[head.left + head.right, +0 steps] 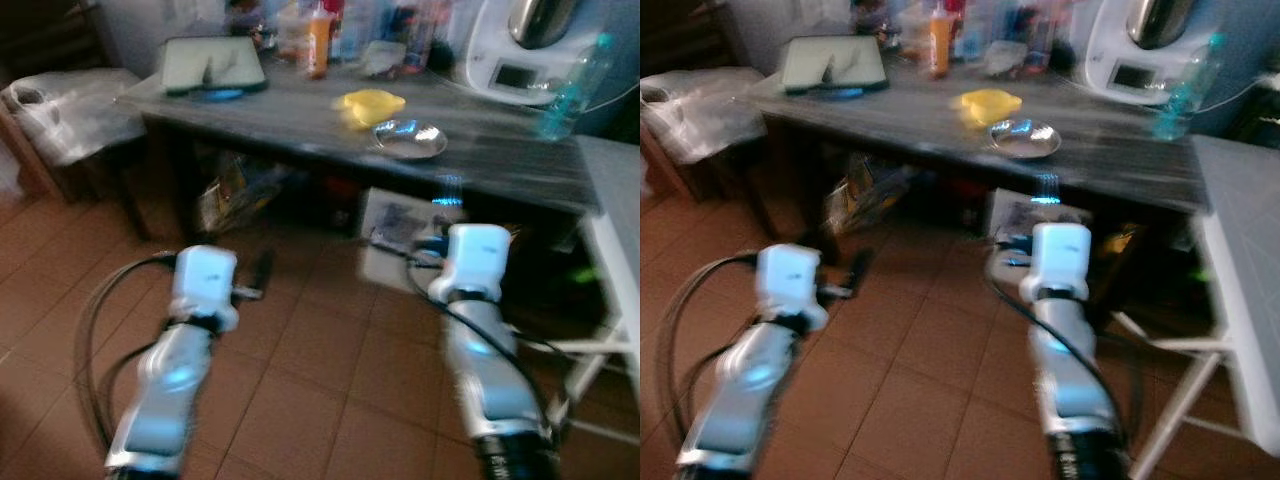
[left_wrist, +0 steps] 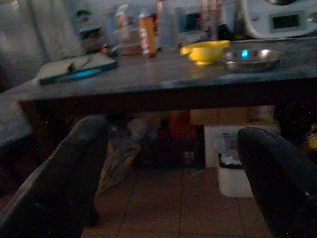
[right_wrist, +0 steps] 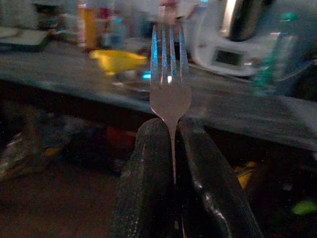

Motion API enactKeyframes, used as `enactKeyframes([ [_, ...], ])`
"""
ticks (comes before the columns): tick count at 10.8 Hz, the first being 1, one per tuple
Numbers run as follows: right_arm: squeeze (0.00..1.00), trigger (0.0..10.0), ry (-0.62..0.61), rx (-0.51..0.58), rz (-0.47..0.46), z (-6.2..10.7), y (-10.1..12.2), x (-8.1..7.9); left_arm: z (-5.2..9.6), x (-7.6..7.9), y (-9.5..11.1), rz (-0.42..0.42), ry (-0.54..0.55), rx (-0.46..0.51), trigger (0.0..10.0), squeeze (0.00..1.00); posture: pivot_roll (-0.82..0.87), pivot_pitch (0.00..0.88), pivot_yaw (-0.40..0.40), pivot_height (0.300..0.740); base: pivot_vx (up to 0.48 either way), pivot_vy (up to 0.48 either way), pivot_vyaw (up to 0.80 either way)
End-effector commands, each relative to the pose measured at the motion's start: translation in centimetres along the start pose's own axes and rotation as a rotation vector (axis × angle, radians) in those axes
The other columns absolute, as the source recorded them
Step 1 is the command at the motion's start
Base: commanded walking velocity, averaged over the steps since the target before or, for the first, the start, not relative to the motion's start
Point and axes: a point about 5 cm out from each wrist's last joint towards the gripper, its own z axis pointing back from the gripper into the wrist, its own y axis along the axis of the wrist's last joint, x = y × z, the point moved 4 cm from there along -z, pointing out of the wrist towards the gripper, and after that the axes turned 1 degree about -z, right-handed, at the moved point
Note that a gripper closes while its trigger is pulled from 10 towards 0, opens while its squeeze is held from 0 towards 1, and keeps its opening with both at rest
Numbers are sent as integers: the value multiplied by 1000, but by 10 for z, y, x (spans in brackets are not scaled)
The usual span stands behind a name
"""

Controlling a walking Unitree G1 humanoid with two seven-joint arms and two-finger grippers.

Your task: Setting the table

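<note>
Nearest, the right gripper pinches a fork by its thin handle, tines pointing ahead toward the table. The fork looks light, stiff and slick (polished metal), so a firm hold high on the handle, as here, should keep it from twisting. The left gripper carries nothing, its rubbery black fingers spread wide. Beyond both, past terracotta floor tiles, the dark wood-grain table carries a shallow steel dish and, just behind it, a yellow bowl.
</note>
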Motion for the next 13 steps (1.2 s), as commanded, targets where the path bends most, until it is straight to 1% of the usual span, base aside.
enactKeyframes([
  [1, 0, 10000, -61, -6, 24, 0, -1, 20, -3, 15, 5, 21, -42, 21, 10000, 0, 128, 0, -46, 740, 375, 0, 0],
  [6, 0, 10000, -90, -5, 39, 0, -1, 24, -3, 20, 5, 24, -64, 20, 10000, 0, 123, 0, -39, 740, 382, 0, 0],
  [9, 0, 10000, -88, 0, 43, 0, 0, 25, -3, 19, 5, 22, -66, 19, 10000, 0, 129, 0, -37, 740, 385, 0, 0],
  [10, 0, 10000, -89, -6, 44, 0, -2, 28, -2, 19, 5, 22, -66, 16, 10000, 0, 129, 0, -36, 740, 382, 0, 0],
  [13, 0, 10000, -91, -14, 31, 0, -3, 25, -2, 22, 4, 22, -73, 12, 10000, 0, 128, 0, -37, 740, 384, 0, 0],
])
